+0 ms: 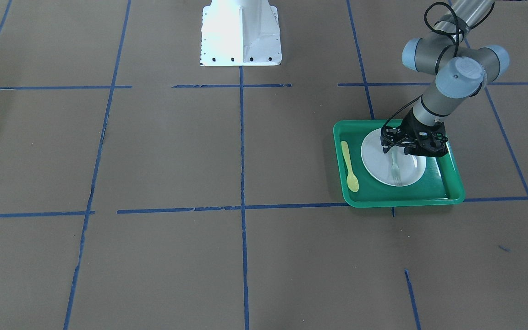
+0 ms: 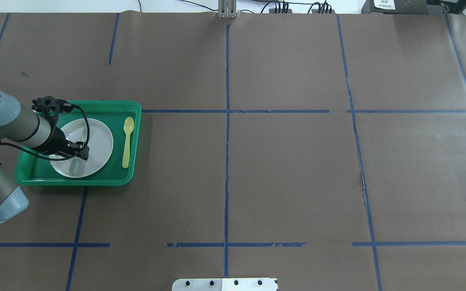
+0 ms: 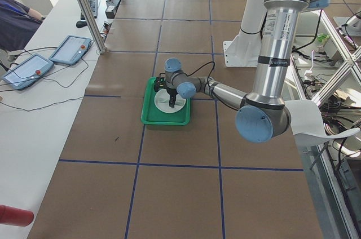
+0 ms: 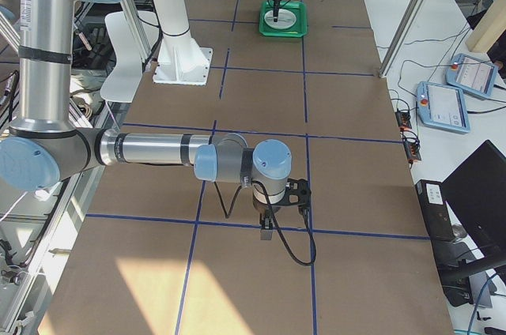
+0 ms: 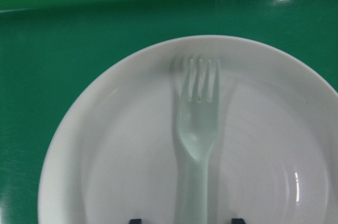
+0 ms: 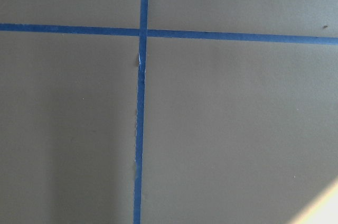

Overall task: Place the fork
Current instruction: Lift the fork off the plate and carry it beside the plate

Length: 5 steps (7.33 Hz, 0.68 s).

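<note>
The pale translucent fork lies flat on a white plate, tines towards the tray's far wall. The plate sits in a green tray on the robot's left side of the table. My left gripper hangs low over the plate, open, its two fingertips straddling the fork's handle with a gap on each side. In the overhead view the gripper covers the middle of the fork. My right gripper shows only in the exterior right view, pointing down over bare table; I cannot tell whether it is open or shut.
A yellow spoon lies in the tray beside the plate, towards the table's middle. The white robot base stands at the robot's edge. Brown paper with blue tape lines covers the table.
</note>
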Motion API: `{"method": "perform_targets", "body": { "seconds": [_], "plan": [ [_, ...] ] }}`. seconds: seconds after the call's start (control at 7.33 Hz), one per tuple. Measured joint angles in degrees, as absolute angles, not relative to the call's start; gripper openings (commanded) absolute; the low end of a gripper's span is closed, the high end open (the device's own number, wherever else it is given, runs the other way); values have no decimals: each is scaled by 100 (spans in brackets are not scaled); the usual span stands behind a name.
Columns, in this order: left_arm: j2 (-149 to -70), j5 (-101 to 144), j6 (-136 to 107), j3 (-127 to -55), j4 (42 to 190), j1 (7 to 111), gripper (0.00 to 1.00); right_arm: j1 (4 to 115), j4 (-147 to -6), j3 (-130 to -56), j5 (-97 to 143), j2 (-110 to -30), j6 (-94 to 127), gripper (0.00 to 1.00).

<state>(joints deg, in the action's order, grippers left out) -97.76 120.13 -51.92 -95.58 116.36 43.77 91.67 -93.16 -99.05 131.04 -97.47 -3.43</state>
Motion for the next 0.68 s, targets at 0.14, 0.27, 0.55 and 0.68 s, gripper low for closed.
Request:
{"method": "perform_targets", "body": {
  "seconds": [0.14, 0.27, 0.55, 0.68],
  "plan": [
    [-9783, 12262, -5198, -9553, 11606, 4378, 0, 9167, -9316, -9907, 13104, -9747, -343, 100],
    [-9787, 12419, -5214, -9556, 11588, 4378, 0, 9167, -9316, -9908, 13105, -9747, -343, 100],
    [-9789, 12479, -5263, -9576, 11577, 4378, 0, 9167, -9317, -9907, 13104, -9747, -343, 100],
    [-9783, 12481, -5281, -9618, 11576, 4392, 0, 9167, -9316, -9906, 13105, -9747, -343, 100]
  ]
}}
